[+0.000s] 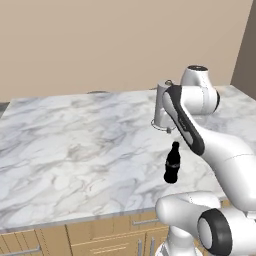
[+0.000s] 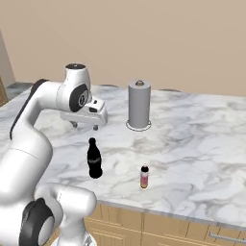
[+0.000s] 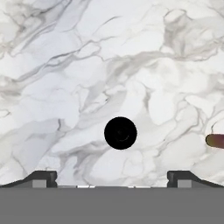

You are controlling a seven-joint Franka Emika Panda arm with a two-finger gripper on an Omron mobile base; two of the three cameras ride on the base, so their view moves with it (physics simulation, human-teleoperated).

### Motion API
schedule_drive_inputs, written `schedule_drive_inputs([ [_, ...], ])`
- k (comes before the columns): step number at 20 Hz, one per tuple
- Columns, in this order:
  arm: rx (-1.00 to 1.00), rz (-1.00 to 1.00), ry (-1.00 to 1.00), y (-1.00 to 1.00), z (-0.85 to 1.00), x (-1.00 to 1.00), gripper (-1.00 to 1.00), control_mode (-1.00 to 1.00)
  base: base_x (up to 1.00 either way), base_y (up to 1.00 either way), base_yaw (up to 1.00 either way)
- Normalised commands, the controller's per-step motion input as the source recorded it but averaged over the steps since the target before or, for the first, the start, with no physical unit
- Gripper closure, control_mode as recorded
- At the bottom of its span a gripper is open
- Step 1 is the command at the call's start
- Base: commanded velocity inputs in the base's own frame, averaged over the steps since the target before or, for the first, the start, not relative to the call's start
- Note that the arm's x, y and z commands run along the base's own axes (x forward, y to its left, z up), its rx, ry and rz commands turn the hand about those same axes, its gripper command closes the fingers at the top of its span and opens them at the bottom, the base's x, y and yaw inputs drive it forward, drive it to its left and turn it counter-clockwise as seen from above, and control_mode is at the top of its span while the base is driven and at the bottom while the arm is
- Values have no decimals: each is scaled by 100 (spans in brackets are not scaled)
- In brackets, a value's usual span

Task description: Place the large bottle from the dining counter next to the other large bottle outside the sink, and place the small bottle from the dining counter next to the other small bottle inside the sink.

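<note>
Writing and labels: no lettering is being made out on either bottle; only a faint paler band is being seen at the waist of the large bottle (image 2: pixel 94 160).
Large bottle: it is being shown standing upright on the dining counter (image 2: pixel 202 139), near the front edge, black, with a narrow neck and a cap; its contents cannot be told through the dark body. From above, in the hand view, it is being seen as a black disc (image 3: pixel 120 133) centred between the fingertips.
Small bottle: it (image 2: pixel 144 177) is being shown upright on the marble, dark-capped, pink above and orange-yellow below, near the large bottle and apart from it; in the hand view it is being cut off at the right edge (image 3: pixel 215 141).
Gripper: it (image 2: pixel 85 126) is being held above the large bottle, pointing down, well clear of the cap; the fingers (image 3: pixel 41 178) are being kept wide apart, with nothing between them.
Paper towel roll: a grey roll on a round holder (image 2: pixel 139 105) is being shown standing further back on the counter.
Cabinets: light wood fronts with steel handles (image 1: pixel 145 220) are being seen under the top.
</note>
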Motion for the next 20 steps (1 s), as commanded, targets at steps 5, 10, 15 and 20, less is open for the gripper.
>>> schedule_drive_inputs([
  [5, 0, 0, 4, 0, -9, 8, -100, -100, 0, 0, 0],
  [10, 0, 0, 11, 0, 0, 15, -100, -100, 0, 0, 0],
  [15, 0, 0, 12, -1, -1, 4, -100, -100, 0, 0, 0],
  [20, 0, 0, 5, -12, -10, 1, -100, -100, 0, 0, 0],
])
